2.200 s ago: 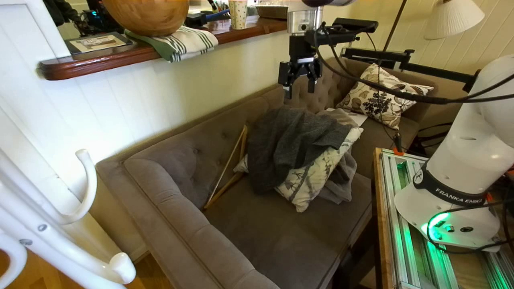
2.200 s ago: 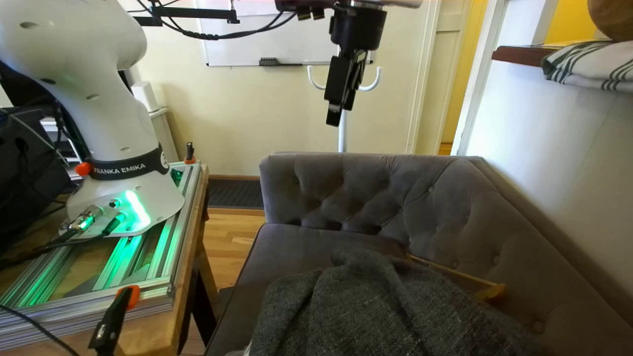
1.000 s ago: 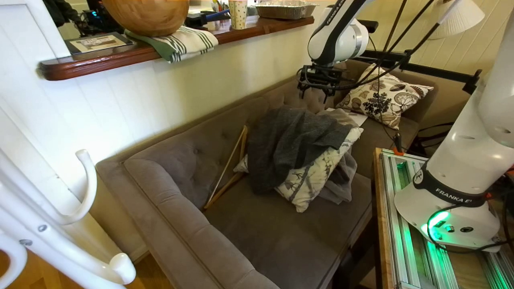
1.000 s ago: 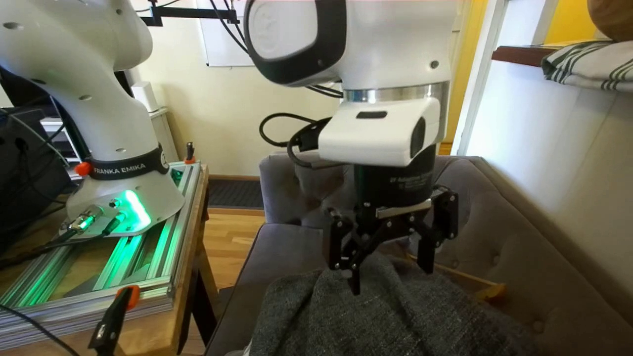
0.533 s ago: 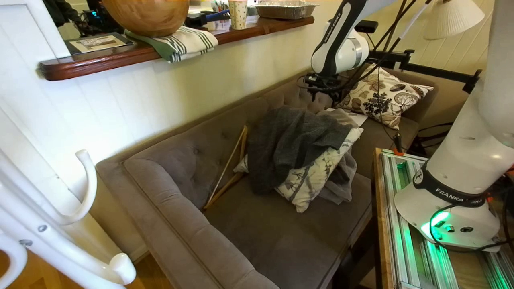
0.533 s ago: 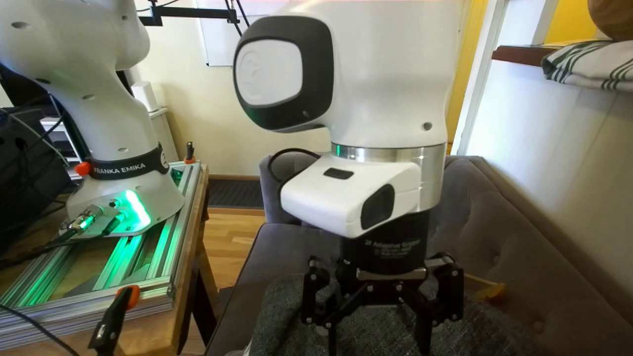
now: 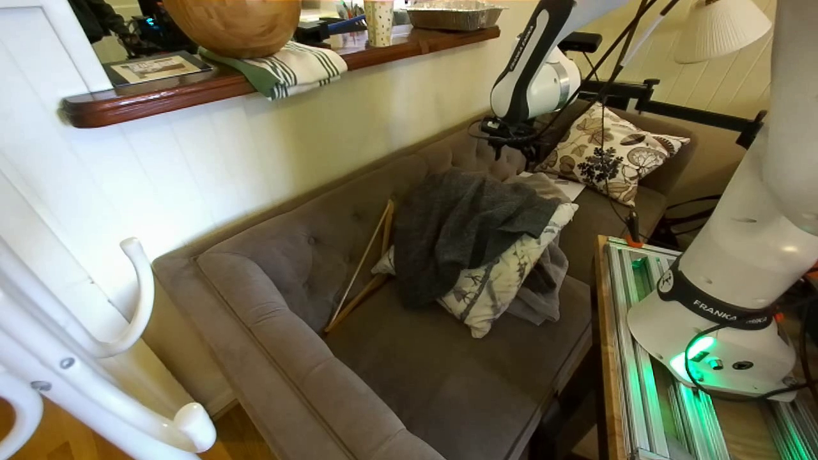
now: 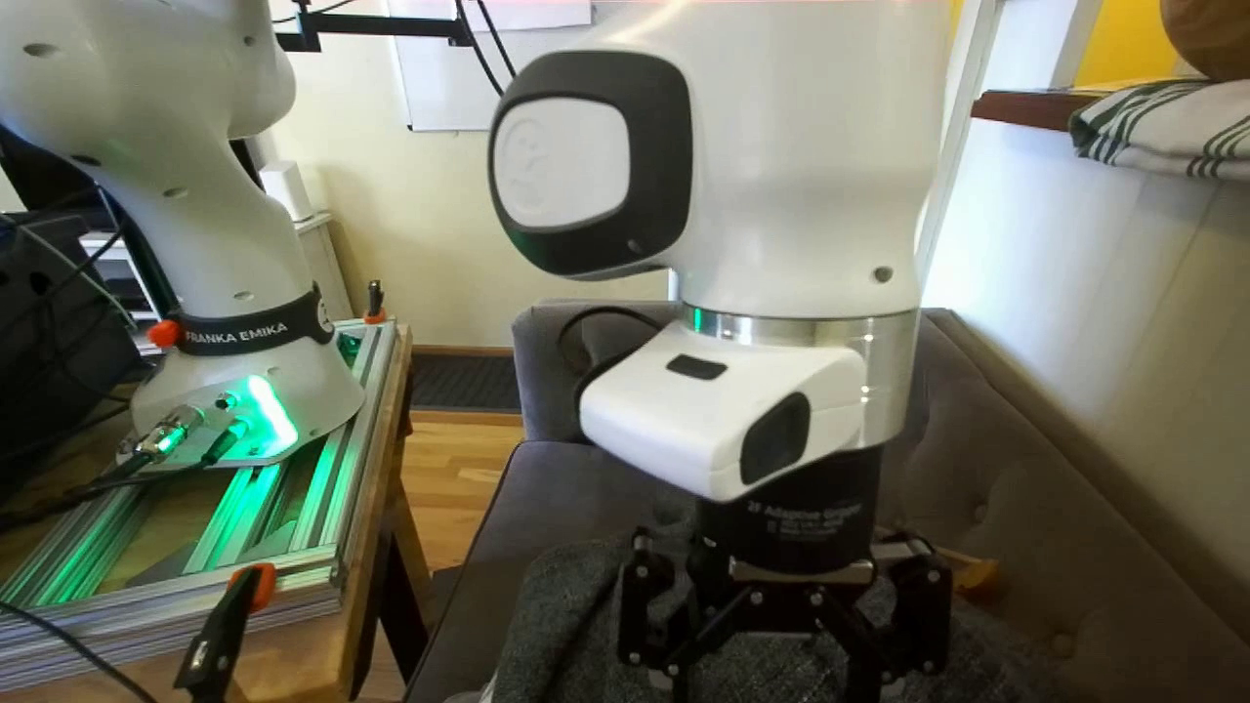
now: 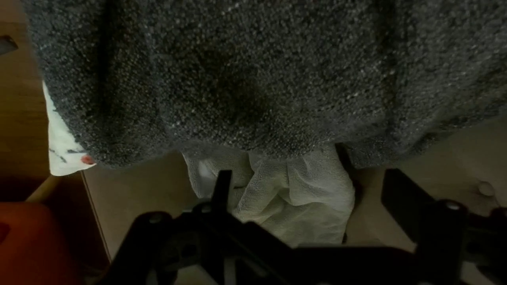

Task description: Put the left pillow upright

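Observation:
The left pillow [image 7: 489, 287], cream with a faint grey pattern, lies slumped on the couch. A dark grey blanket [image 7: 473, 217] covers most of it. In the wrist view only a pale corner of the pillow [image 9: 65, 146] shows at the left, under the blanket [image 9: 237, 79]. My gripper [image 9: 309, 172] is open, its fingers [image 9: 222, 188] wide apart with nothing between them. It points down on the far side of the pile, toward the floral pillow, in an exterior view [image 7: 516, 153]. In an exterior view the gripper [image 8: 771, 679] stands in front of the blanket, its fingertips near the bottom edge.
A light cloth [image 9: 301, 190] lies on the couch seat below the fingers. A cream pillow with bold floral pattern [image 7: 607, 156] leans at the far end. A thin wooden frame [image 7: 364, 281] leans on the backrest. A ledge [image 7: 383, 54] runs above the couch.
The arm has swung toward the floral pillow and come down, with the gripper turned downward; in the last half second it shifted only slightly. Pillow and blanket have not moved.

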You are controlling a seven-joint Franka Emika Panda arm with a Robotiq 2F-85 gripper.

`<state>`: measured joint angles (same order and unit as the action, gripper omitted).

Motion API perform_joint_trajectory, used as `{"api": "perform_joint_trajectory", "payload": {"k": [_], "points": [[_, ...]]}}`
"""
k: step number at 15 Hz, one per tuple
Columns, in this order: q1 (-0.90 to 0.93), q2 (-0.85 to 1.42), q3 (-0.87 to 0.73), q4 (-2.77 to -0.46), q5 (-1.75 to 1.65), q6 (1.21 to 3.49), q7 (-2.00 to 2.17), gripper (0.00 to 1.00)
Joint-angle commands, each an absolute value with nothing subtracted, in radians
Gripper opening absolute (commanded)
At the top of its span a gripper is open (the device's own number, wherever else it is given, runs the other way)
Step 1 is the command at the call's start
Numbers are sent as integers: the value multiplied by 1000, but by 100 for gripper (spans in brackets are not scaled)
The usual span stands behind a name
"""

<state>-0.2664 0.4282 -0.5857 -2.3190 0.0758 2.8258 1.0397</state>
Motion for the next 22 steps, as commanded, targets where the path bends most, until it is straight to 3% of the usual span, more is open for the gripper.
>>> {"api": "perform_joint_trajectory", "payload": {"k": [1, 10, 16, 22], "points": [[-330, 580, -547, -2157, 173, 2782, 1058, 66], [-543, 868, -407, -1810, 293, 2678, 995, 2], [-752, 965, -250, -1607, 410, 2485, 836, 0], [-764, 1050, -241, -1526, 388, 2413, 756, 0]]}}
